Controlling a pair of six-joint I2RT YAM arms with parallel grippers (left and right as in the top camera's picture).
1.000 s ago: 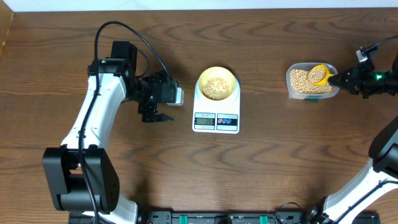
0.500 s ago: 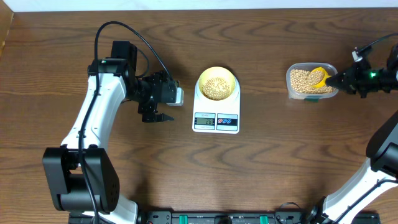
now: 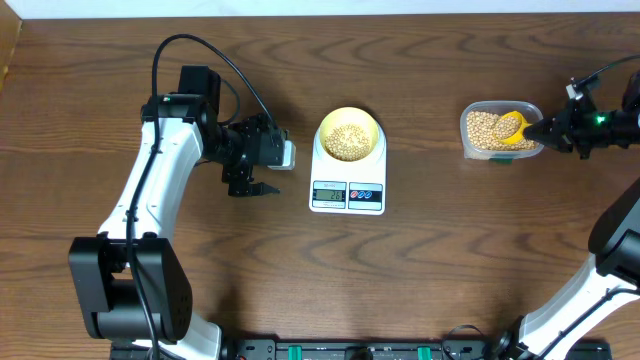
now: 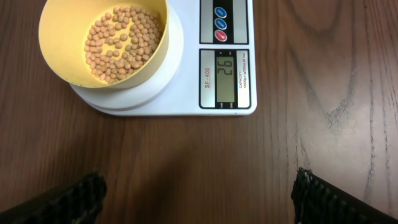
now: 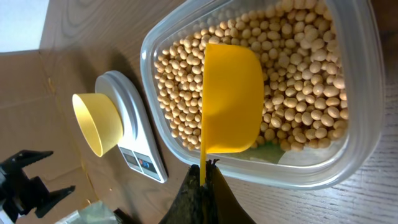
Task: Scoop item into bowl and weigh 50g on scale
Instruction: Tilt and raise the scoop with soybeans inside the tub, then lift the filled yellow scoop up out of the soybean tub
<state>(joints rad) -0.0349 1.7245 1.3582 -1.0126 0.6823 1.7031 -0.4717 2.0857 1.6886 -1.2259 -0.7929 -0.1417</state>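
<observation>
Writing on scale [image 4: 186, 102]: "SF-400" next to the display, which reads 26; smaller print along the display's edge is too tiny to read. Bowl [image 4: 62, 43] sits on the scale's round plate w/ beans [image 4: 121, 40] covering part of its bottom. Left hand [image 3: 253, 189] hangs released, fingers wide apart, over bare desk [image 3: 450, 260] near the scale's left side, touching neither bowl nor scale. Right hand [image 5: 203, 177] is clenched on the thin handle of a yellow scoop [image 5: 231, 96], whose cup lies among more beans in a clear container [image 5: 311, 177], well right of the scale. Bowl & scale sit btwn the two hands.
</observation>
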